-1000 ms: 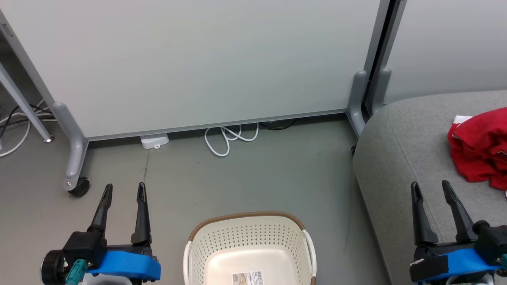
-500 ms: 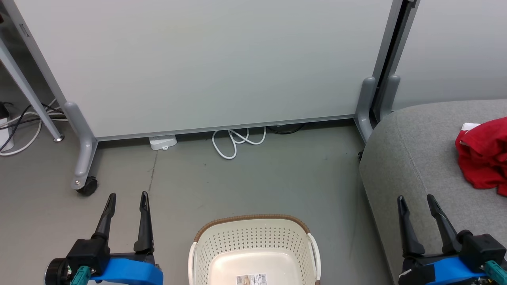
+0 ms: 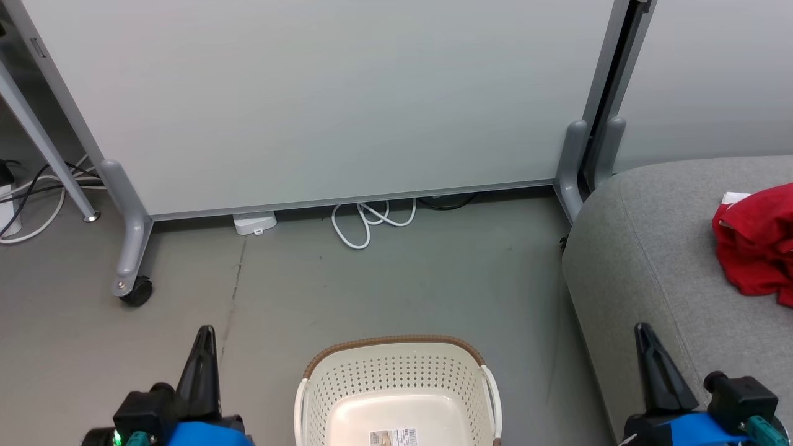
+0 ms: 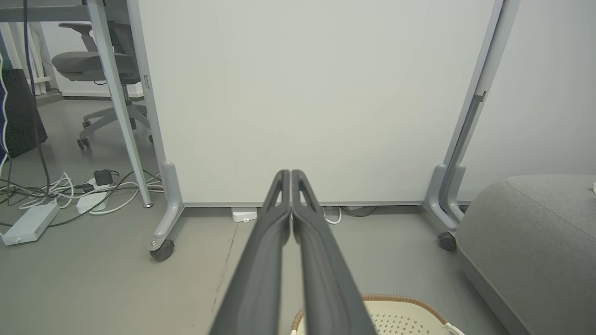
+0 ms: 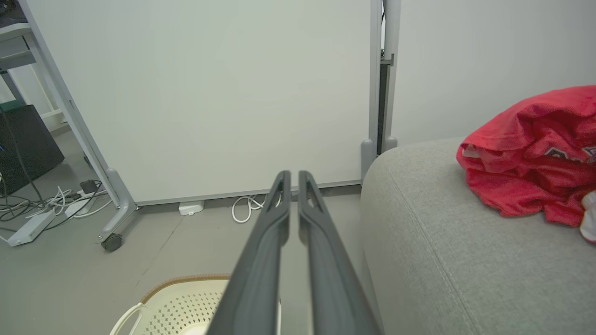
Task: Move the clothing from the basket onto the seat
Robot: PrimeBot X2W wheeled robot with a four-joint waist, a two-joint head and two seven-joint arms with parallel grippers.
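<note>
Both my claws have just come together. A moment ago the fingers of each stood wide apart. Now my left gripper [image 3: 204,341], left of the basket [image 3: 396,371], shows as one dark blade. In its wrist view the fingers press flat against each other with nothing between them. My right gripper [image 3: 649,347], right of the basket, is likewise closed on air (a hair of daylight remains between its tips).

The basket itself has not shifted. The red clothing [image 3: 753,244] lies heaped on the grey sofa seat [image 3: 638,248], right of the basket and beyond my right gripper, well apart from it. What I see of the basket's floor holds only a paper label [image 3: 387,437], and its near end is cut off. I judge the moving done and this closing a stow. Whether both garments are in that heap I cannot tell.
</note>
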